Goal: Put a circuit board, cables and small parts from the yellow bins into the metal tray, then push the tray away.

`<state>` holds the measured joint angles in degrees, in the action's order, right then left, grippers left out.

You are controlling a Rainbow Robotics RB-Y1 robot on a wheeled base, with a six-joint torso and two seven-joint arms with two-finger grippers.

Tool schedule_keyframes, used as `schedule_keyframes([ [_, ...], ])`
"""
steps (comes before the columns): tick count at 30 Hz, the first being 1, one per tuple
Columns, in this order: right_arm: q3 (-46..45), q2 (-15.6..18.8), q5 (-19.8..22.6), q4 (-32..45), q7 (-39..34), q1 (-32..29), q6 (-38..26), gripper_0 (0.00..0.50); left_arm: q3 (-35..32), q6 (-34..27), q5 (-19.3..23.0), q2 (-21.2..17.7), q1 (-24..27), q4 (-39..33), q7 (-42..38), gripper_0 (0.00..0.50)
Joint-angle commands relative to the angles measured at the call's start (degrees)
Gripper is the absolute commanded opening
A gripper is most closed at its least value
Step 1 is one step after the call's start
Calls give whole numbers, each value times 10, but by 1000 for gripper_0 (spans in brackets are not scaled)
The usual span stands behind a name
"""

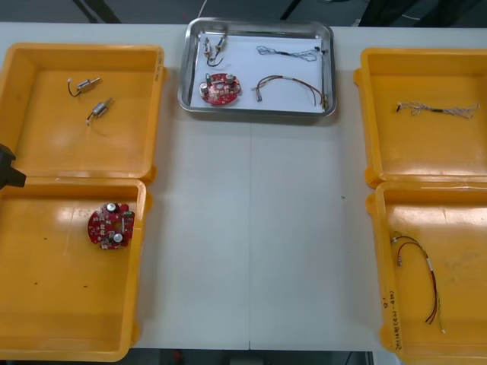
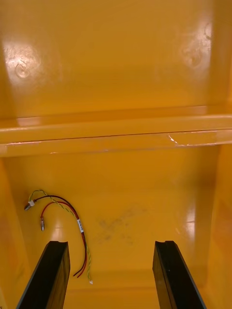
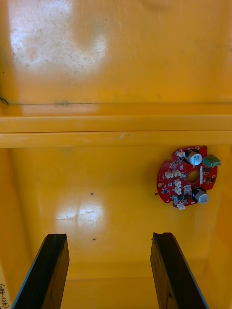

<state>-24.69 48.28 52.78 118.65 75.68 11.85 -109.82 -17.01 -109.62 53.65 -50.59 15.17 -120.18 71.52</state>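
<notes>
hovering over the near left yellow bin (image 1: 46, 304), the left gripper (image 3: 108, 236) is spread; a round red circuit board (image 3: 188, 176) lies by the bin's far right corner. metal tray (image 1: 259, 25): at the table (image 1: 251, 228) far edge. right gripper (image 2: 111, 244), spread, over the near right bin (image 1: 456, 228) and its red and yellow cable (image 2: 79, 224).

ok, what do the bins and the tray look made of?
Bins: likely moulded plastic, glossy yellow, rounded rims, soft glare patches. Tray: metal, probably stainless steel, from its shiny reflective rim; the white inside may be a paper liner, can't confirm.
</notes>
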Motion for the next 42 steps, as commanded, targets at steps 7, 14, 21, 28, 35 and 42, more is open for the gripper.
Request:
schedule_keyframes([
  [7,-11,28,-4,5,-9,-10,-2,500,-16,-4,4,5,-10,-13,12,500],
  [14,-10,28,-4,11,-12,-14,-2,500,-16,-4,4,5,-10,-13,12,500],
  [21,-10,28,-4,11,-12,-14,-2,500,-16,-4,4,5,-10,-13,12,500],
  [28,-10,28,-4,11,-12,-14,-2,500,-16,-4,4,5,-10,-13,12,500],
  [35,-10,28,-4,11,-12,-14,-2,500,-16,-4,4,5,-10,-13,12,500],
  [42,-10,28,-4,11,-12,-14,-2,500,-16,-4,4,5,-10,-13,12,500],
])
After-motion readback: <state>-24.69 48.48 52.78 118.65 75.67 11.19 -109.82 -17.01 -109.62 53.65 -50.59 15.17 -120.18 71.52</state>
